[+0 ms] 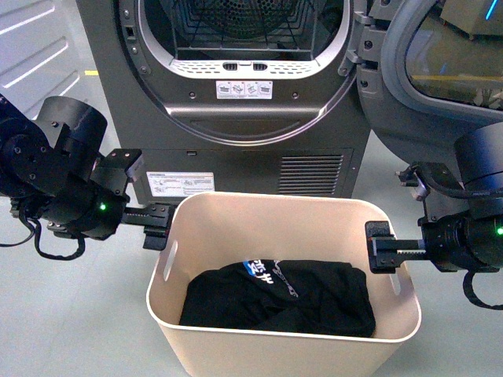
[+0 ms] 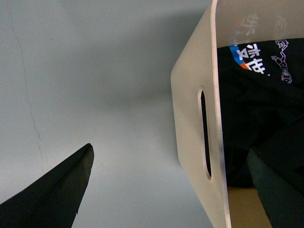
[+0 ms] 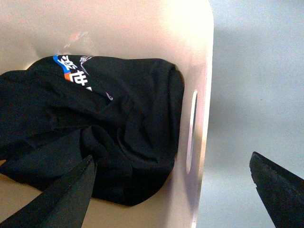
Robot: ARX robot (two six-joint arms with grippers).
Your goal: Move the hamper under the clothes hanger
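The smooth pale grey floor [image 1: 71,314] carried the beige rectangular plastic hamper [image 1: 275,355], which stood just in front of the dark grey front-loading dryer [image 1: 236,166], whose round door [image 1: 440,71] hung open. A crumpled black garment [image 1: 275,302] lay inside the tub. My left gripper [image 2: 171,151] and right gripper [image 3: 171,159] each straddled a short end wall, jaws apart, one finger inside and one outside. Only the wrist views showed that gap. The left one alone caught a hairline crack [image 2: 28,95] in the floor, and only the front view held the dryer.
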